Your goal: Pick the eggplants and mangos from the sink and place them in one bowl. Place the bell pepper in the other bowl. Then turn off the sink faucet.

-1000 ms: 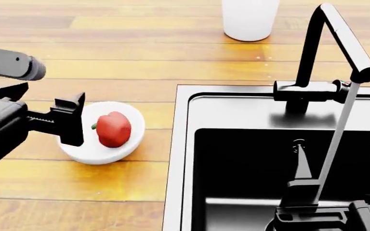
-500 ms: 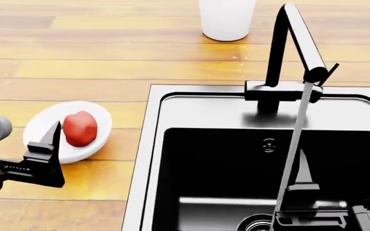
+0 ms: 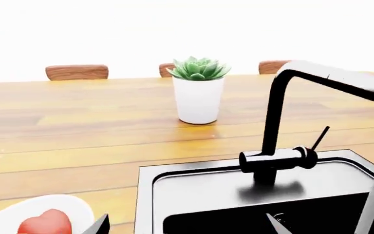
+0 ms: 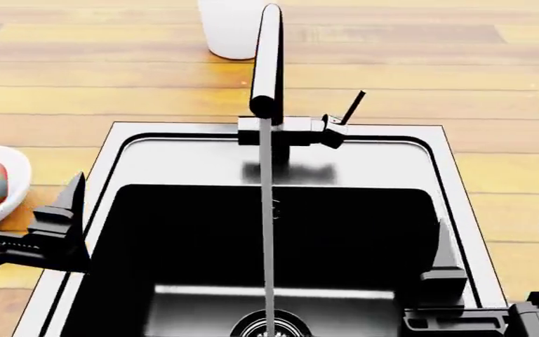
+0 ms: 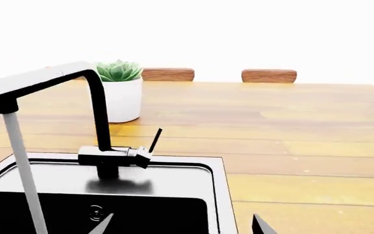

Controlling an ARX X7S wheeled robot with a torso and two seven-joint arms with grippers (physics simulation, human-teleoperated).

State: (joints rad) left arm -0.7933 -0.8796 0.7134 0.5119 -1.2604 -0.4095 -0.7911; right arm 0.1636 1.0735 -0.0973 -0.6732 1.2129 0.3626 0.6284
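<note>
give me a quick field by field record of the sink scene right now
faucet: black, water running into the drain
lever: thin stick, tilted up
sink: no fruit in the visible part of the basin
bowl: white, at the sink's left, holds the bell pepper
plant pot: white, behind the faucet
left claw: open, empty, over the sink's left rim
right claw: open, empty

overhead head view, low wrist views
</note>
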